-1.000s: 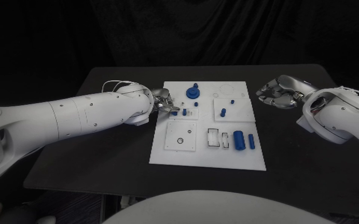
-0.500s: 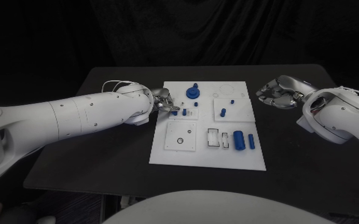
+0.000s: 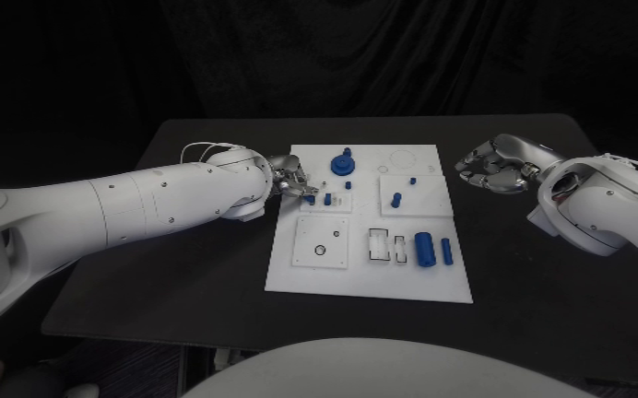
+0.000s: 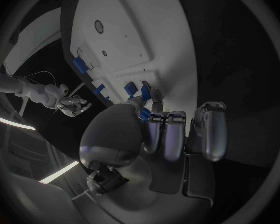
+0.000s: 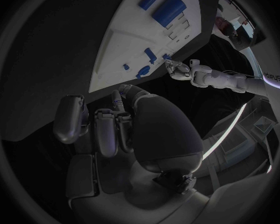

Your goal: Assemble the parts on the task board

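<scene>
The white task board (image 3: 306, 274) lies mid-table with blue parts on it: a round knob (image 3: 343, 164), a peg (image 3: 396, 200), and a thick cylinder (image 3: 424, 247) beside a thin one (image 3: 447, 251). My left hand (image 3: 295, 183) is at the board's left edge, thumb and a finger closed on a small blue part (image 3: 310, 200). The left wrist view shows that part (image 4: 143, 114) between the fingertips (image 4: 155, 92), just over the board (image 4: 134, 30), with the other fingers curled. My right hand (image 3: 495, 166) hovers off the board's right side, fingers curled in with nothing in them (image 5: 105, 127).
Further small blue pieces (image 3: 348, 184) stand in the board's upper sockets, and another (image 3: 414, 180) sits to the right. A square plate with a round hole (image 3: 321, 249) and empty slots (image 3: 379, 243) occupy the near half. The black table (image 3: 173, 278) surrounds the board.
</scene>
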Controlling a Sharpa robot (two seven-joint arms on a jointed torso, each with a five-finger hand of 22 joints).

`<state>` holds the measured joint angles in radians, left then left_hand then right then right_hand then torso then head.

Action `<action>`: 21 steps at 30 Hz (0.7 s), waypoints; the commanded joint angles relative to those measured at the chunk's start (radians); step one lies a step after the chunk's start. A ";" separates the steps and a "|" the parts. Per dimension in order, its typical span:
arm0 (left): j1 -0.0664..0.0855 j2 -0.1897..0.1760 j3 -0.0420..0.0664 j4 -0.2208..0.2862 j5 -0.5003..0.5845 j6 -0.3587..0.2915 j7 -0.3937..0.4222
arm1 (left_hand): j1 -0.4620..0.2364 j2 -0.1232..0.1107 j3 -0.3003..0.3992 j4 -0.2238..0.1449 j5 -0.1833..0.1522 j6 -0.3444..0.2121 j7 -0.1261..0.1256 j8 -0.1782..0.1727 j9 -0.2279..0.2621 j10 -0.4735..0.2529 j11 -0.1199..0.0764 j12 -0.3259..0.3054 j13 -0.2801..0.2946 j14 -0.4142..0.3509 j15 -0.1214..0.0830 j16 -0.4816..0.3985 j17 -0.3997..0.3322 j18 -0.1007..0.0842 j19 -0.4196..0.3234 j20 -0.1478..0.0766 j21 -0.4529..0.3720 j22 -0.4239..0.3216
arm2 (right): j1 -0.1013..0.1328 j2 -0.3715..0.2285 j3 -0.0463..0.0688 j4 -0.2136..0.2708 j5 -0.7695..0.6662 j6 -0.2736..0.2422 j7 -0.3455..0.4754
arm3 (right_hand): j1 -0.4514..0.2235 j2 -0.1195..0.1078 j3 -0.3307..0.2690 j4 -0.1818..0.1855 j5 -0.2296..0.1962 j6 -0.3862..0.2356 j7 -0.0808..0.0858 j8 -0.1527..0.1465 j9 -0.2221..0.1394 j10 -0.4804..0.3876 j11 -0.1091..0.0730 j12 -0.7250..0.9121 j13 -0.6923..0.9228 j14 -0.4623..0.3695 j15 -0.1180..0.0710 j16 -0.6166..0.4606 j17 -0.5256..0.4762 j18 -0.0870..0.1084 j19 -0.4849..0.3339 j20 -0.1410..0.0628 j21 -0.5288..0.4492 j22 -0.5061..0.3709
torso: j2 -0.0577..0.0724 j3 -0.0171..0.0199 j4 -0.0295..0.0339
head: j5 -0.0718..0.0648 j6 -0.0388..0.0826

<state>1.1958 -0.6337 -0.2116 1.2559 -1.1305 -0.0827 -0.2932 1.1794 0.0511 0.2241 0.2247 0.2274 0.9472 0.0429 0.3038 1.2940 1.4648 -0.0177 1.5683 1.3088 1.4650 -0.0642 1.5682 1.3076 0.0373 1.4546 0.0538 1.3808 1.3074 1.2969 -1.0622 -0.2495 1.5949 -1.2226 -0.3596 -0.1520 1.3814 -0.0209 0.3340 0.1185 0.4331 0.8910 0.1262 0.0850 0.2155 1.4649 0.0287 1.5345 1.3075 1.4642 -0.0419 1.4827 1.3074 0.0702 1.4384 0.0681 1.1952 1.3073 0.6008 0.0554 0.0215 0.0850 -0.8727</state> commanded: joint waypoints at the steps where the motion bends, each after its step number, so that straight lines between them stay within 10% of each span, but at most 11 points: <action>1: -0.002 0.002 0.000 -0.001 0.001 -0.004 0.015 | 0.009 0.001 0.004 -0.003 0.007 0.008 -0.001 0.004 0.002 0.106 -0.001 0.003 0.262 0.106 0.005 0.003 0.263 0.011 -0.002 0.001 0.002 0.199 | -0.002 0.000 0.001 0.000 -0.002 0.007 -0.017 | -0.009 0.000 0.006 -0.002 0.004 0.006 0.002 -0.001 0.000 0.059 0.002 -0.006 0.215 0.073 0.002 -0.002 0.123 0.010 -0.009 0.000 -0.007 0.156 | 0.000 0.0003 0.0001 | 0.000 0.000; 21: -0.002 -0.006 0.000 0.015 0.001 0.018 0.022 | -0.009 -0.008 -0.011 0.015 -0.012 0.001 0.003 -0.006 0.004 0.106 0.002 0.003 0.262 0.106 0.006 0.003 0.263 0.012 -0.005 0.001 -0.003 0.198 | -0.002 0.001 0.001 0.000 -0.002 0.011 -0.018 | -0.009 0.000 0.006 -0.002 0.004 0.006 0.002 -0.001 0.000 0.059 0.002 -0.006 0.215 0.073 0.002 -0.002 0.123 0.010 -0.009 0.000 -0.007 0.156 | 0.000 0.0005 0.0018 | -0.001 0.000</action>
<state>1.1956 -0.6402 -0.2121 1.2682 -1.1311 -0.0781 -0.2874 1.1734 0.0451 0.2128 0.2360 0.2194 0.9471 0.0428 0.3037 1.2967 1.4648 -0.0177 1.5683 1.3088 1.4650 -0.0641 1.5682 1.3076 0.0373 1.4546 0.0538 1.3808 1.3074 1.2969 -1.0604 -0.2495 1.5941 -1.2225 -0.3553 -0.1543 1.3814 -0.0210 0.3340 0.1185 0.4331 0.8910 0.1262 0.0850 0.2155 1.4649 0.0287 1.5345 1.3075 1.4642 -0.0419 1.4827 1.3074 0.0702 1.4384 0.0681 1.1952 1.3073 0.6006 0.0556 0.0226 0.0849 -0.8727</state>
